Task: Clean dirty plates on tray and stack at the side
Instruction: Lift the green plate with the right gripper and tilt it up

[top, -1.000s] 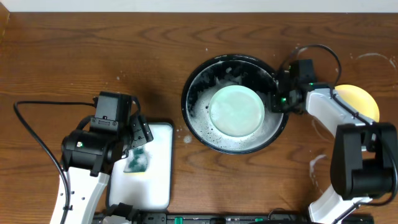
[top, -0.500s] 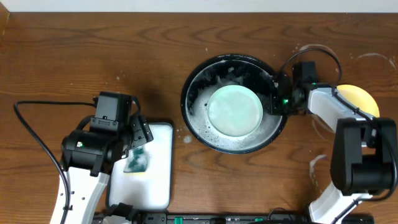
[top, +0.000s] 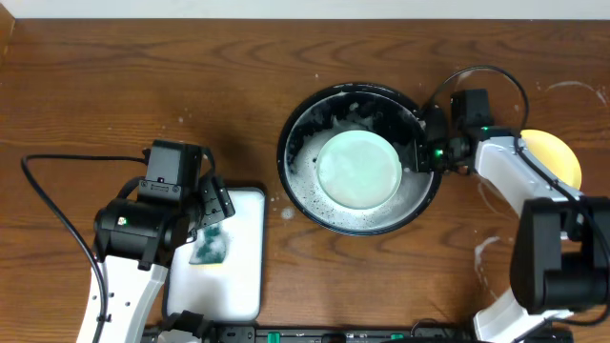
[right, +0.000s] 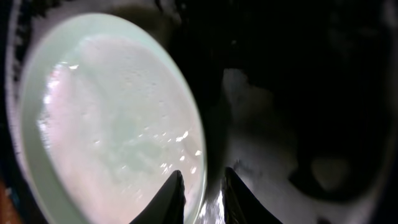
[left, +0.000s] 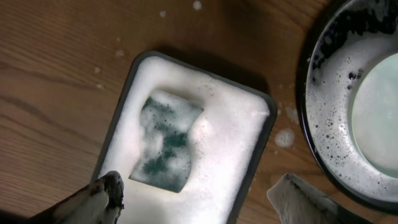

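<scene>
tray (top: pixel 284 157): round black basin, just to 3 o'clock of bench (top: pixel 114 76) centre; white suds on inner wall and floor, thickest toward 6 o'clock.
mint plate (top: pixel 359 171): inside tray, filling most of the floor, pale soapy film across its face; red smear not made out.
yellow plate (top: pixel 558 157): on bare wood at 3 o'clock of tray, well apart from it, its 9 o'clock part hidden under right arm.
side patch (top: pixel 572 90): wood at 2 o'clock of tray, faint white ring stain; more white splash marks toward 5 o'clock near the right arm base.
right tool (top: pixel 419 154): at tray's 3 o'clock rim, reaching inward; in wrist view fingers (right: pixel 174 196) nearly together, one over the plate's face, the other outside its edge, closing on mint plate rim.
left tool (left: pixel 196 186): hovering over soap dish, fingers wide apart, nothing between them, suds on the tips.
soap dish (left: pixel 256 158): rectangular, dark-rimmed, full of white foam, at 8 o'clock of tray, near but not touching.
sponge (left: pixel 165 142): green, lying flat in the foam, toward dish's 9 o'clock side, partly foam-covered.
cable (top: pixel 57 219): black, looping across wood at 9 o'clock of left arm.
</scene>
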`<action>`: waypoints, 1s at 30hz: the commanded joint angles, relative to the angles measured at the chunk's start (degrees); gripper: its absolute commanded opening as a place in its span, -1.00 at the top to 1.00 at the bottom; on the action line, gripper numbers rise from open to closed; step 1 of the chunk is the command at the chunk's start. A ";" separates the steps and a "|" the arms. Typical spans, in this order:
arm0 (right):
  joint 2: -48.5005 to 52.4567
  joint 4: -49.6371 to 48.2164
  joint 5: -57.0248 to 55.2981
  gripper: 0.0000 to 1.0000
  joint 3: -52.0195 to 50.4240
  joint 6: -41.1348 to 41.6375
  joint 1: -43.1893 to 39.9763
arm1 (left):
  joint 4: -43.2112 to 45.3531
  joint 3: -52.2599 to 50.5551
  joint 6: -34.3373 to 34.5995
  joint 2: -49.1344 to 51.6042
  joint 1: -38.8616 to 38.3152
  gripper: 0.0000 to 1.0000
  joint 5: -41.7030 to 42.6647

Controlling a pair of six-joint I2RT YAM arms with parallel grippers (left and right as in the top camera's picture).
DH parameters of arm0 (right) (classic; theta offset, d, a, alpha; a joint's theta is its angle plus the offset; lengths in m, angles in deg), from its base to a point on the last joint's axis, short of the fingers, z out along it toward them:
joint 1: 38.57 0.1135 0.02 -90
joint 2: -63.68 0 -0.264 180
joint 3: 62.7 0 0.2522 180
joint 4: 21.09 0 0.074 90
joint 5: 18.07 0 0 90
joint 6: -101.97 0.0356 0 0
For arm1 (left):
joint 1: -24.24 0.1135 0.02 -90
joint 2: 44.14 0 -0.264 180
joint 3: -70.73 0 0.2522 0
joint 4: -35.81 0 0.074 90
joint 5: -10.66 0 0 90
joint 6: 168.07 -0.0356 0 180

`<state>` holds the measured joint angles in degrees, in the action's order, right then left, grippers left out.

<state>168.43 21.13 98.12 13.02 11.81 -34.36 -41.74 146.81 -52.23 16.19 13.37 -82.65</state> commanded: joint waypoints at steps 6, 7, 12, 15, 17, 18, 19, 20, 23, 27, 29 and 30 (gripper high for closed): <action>5.97 -2.36 1.25 0.98 -0.22 -1.14 0.85 | 0.02 0.92 -0.11 -0.07 0.31 -0.63 -0.11; 5.64 -2.38 1.25 0.97 -0.15 -0.50 0.07 | 0.02 0.92 -0.11 -0.04 0.31 -0.63 -0.11; 1.33 -2.27 -2.64 0.97 -0.09 0.59 -0.28 | 0.02 0.92 -0.11 -0.04 0.31 -0.63 -0.11; -4.02 -0.98 -8.28 0.97 -0.09 0.76 1.53 | 0.02 0.92 -0.11 -0.04 0.31 -0.64 -0.11; -7.23 -0.11 -12.85 0.97 -0.09 0.79 2.93 | 0.02 0.92 -0.11 -0.07 0.31 -0.64 -0.11; -9.14 0.50 -15.74 0.97 -0.09 0.98 3.82 | 0.02 0.92 -0.11 -0.04 0.31 -0.63 -0.11; -10.97 1.07 -18.86 0.98 -0.09 1.64 4.72 | 0.02 0.92 -0.11 -0.04 0.31 -0.63 -0.11; -12.79 1.70 -22.27 0.97 -0.09 2.05 5.77 | 0.02 0.92 -0.11 -0.04 0.31 -0.63 -0.11; -17.59 2.84 -31.43 0.98 -0.09 2.05 8.59 | 0.02 0.92 -0.11 -0.04 0.31 -0.63 -0.11; -21.81 2.45 -40.83 0.98 -0.09 2.03 12.48 | 0.02 0.92 -0.11 -0.04 0.31 -0.64 -0.11; -23.58 2.38 -46.29 0.98 -0.09 2.03 14.75 | 0.02 0.92 -0.11 -0.04 0.31 -0.63 -0.11; -24.48 2.40 -49.57 0.98 -0.09 2.03 16.22 | 0.02 0.92 -0.11 -0.04 0.31 -0.64 -0.11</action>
<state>146.97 23.69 62.41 12.38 12.86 -21.53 -41.76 146.81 -52.23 16.19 13.37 -82.65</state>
